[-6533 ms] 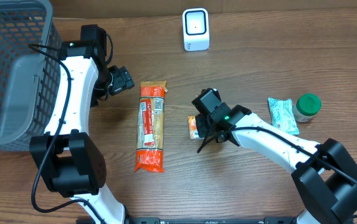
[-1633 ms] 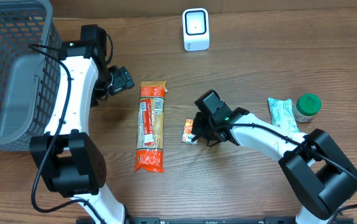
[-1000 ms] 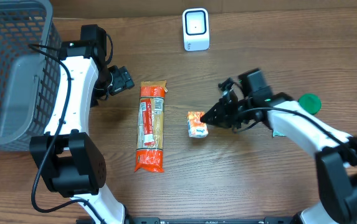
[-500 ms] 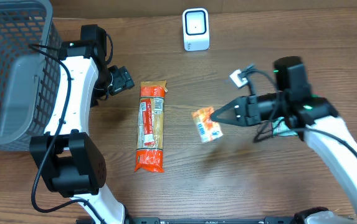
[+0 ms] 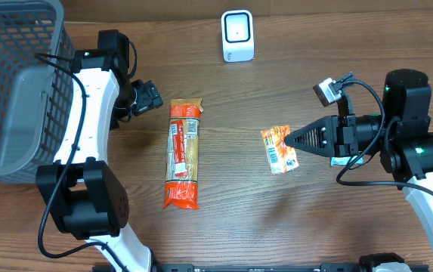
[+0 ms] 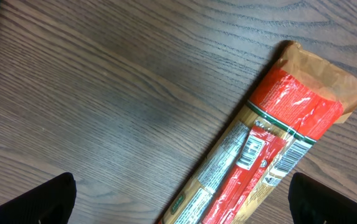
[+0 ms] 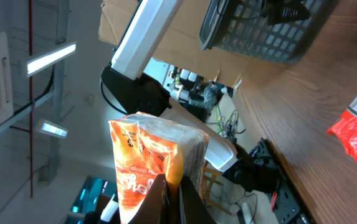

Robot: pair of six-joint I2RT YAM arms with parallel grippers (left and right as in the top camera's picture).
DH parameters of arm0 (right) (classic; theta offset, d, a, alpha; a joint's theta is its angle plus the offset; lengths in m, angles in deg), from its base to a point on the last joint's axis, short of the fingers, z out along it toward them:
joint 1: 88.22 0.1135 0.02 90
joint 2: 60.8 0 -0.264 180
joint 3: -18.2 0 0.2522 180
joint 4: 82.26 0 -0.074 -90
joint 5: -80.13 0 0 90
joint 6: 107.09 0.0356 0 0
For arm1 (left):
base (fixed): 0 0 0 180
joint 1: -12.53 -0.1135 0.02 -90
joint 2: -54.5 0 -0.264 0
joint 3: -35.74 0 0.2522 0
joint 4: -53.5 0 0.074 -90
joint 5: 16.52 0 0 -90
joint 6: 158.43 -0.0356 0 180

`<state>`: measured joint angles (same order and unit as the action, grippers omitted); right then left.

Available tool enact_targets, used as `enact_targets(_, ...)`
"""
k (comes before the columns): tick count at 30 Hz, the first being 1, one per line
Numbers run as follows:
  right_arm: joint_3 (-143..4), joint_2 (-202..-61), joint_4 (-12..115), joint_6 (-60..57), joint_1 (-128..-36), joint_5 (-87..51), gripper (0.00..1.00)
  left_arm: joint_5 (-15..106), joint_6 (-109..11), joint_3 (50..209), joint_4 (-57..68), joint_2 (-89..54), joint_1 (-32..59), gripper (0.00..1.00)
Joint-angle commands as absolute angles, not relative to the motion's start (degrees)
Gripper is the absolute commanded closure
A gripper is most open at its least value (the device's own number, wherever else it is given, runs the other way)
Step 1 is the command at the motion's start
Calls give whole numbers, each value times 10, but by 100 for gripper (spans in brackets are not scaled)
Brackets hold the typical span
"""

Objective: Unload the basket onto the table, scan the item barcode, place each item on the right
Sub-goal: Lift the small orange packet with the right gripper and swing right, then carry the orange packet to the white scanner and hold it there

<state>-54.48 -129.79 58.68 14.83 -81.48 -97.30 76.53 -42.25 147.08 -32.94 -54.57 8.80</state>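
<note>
Orange: one snack packet [image 5: 279,149] in right claw [image 5: 292,140], one pasta pack [image 5: 183,153].

No words can be read. The pasta pack [image 6: 259,149] carries a barcode sticker and fine print, too small to read. The packet [image 7: 144,155], near its middle, bears blurred white lettering.

The overhead camera is looking straight down on the whole tabletop [image 5: 314,60]. The left wrist camera is peering closely down at the pasta pack [image 6: 259,155], lying at nine o'clock overhead. The right wrist camera is facing sideways, catching the basket [image 7: 271,31] and that pack.
</note>
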Motion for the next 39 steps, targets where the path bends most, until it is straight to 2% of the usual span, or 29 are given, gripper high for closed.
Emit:
enact_targets(1, -545, -1289, 588, 166, -818, -998, 96, 766, -427, 1471, -331, -535, 92, 0)
enact_targets(17, -545, -1289, 589, 189, -819, -998, 96, 766, -427, 1471, -331, -535, 92, 0)
enact_targets(23, -545, -1289, 587, 143, -819, -974, 96, 766, -427, 1471, -331, -535, 92, 0)
enact_targets(27, -544, -1290, 537, 96, -818, -862, 96, 766, -427, 1471, -331, -535, 92, 0)
enact_targets(32, -544, -1290, 408, -4, -817, -592, 96, 766, -427, 1471, -331, -535, 92, 0)
enact_targets(35, -544, -1292, 352, -26, -814, -457, 96, 766, -427, 1471, -331, -535, 92, 0)
enact_targets(39, -543, -1293, 310, -26, -811, -369, 96, 766, -427, 1471, -331, -535, 92, 0)
